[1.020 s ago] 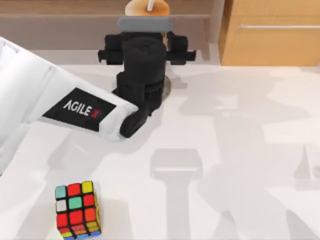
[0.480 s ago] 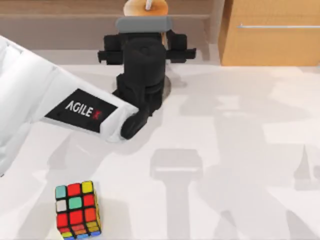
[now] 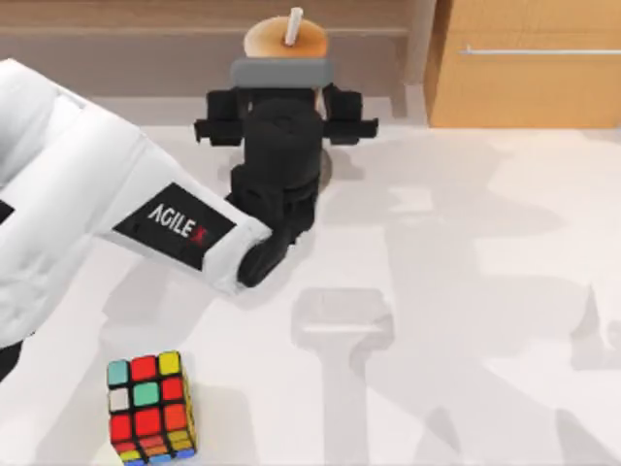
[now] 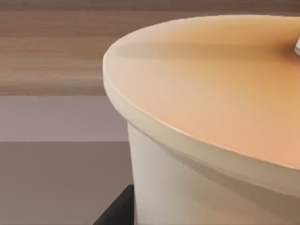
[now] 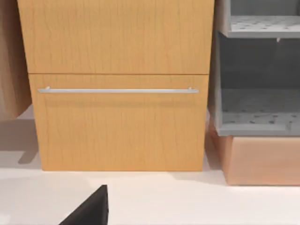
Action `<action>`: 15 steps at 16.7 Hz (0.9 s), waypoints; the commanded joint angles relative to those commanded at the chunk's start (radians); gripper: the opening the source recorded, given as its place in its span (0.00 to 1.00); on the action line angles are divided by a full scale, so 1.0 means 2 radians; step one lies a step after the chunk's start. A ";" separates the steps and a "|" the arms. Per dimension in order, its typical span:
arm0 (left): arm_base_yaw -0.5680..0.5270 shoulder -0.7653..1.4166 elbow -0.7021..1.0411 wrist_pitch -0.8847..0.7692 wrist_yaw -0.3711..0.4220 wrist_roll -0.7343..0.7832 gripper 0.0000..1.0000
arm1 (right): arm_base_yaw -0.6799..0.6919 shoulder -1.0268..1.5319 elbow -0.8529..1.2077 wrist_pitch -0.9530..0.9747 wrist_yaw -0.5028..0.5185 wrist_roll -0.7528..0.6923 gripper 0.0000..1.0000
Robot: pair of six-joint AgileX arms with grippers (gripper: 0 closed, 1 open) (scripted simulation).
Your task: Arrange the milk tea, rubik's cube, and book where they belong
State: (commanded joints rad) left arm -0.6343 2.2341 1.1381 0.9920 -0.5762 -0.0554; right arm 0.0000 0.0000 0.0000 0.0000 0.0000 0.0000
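Note:
The milk tea (image 3: 284, 39), with its tan domed top and white straw, is at the back centre of the table, and its top looms close in the left wrist view (image 4: 211, 117). My left gripper (image 3: 286, 87) is shut on the cup just below that top, the black wrist hiding the cup's body from above. The rubik's cube (image 3: 148, 406) sits on the white table near the front left, well apart from the arm. The book is out of view. A dark part of my right gripper (image 5: 89, 208) faces the wooden drawer unit.
A wooden drawer cabinet (image 3: 529, 63) with a metal handle (image 5: 117, 90) stands at the back right, with a grey shelf unit (image 5: 258, 79) beside it. A wooden shelf (image 3: 116, 39) runs along the back left. A grey round edge (image 3: 326, 167) peeks from under the left wrist.
My left arm has lowered away from the camera with the milk tea in its grip, and the cup's top and straw show more fully. The cube has stayed put.

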 joint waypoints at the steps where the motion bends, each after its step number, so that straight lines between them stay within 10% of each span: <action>1: 0.000 0.000 0.000 0.001 0.000 0.000 0.00 | 0.000 0.000 0.000 0.000 0.000 0.000 1.00; 4: 0.000 0.000 0.000 0.001 0.000 0.000 0.00 | 0.000 0.000 0.000 0.000 0.000 0.000 1.00; 15: 0.000 0.000 0.000 0.001 0.000 0.000 0.83 | 0.000 0.000 0.000 0.000 0.000 0.000 1.00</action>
State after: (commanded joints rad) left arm -0.6341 2.2350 1.1384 0.9933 -0.5759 -0.0552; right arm 0.0000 0.0000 0.0000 0.0000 0.0000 0.0000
